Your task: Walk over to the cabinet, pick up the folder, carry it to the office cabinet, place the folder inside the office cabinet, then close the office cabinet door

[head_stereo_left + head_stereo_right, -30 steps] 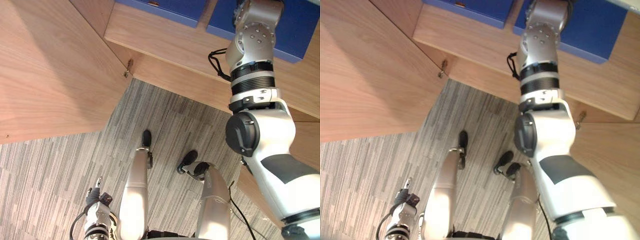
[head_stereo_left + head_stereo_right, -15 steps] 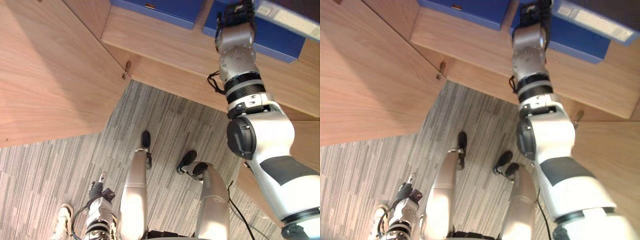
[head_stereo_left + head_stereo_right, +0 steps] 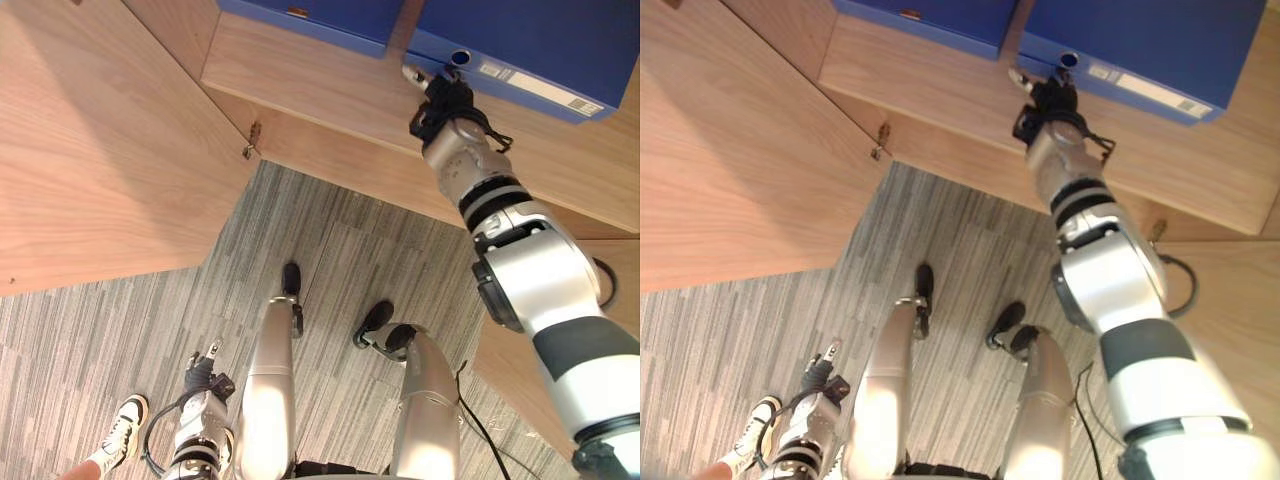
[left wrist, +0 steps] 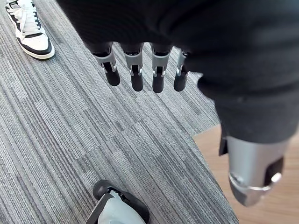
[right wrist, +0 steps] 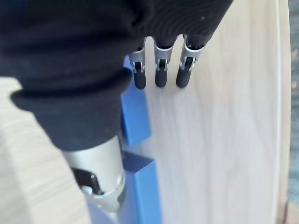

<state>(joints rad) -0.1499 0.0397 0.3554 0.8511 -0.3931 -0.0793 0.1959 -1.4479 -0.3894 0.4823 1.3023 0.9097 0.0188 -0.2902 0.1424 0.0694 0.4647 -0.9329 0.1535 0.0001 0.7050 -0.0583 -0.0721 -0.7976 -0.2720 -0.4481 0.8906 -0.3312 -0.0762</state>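
— Where is the folder?
— The blue folder [image 3: 520, 40] is a ring binder with a white label strip and a round finger hole on its spine. It lies on top of another blue folder on the wooden cabinet shelf [image 3: 320, 80], next to a third blue folder [image 3: 320, 12].
— And the hands?
— The right hand [image 3: 447, 100] is just beside the spine, fingers [image 5: 160, 77] straight, gripping nothing; whether it touches is unclear. The left hand [image 3: 203, 372] hangs, fingers relaxed, over grey carpet [image 3: 150, 330], near a person's sneaker [image 3: 122, 425].
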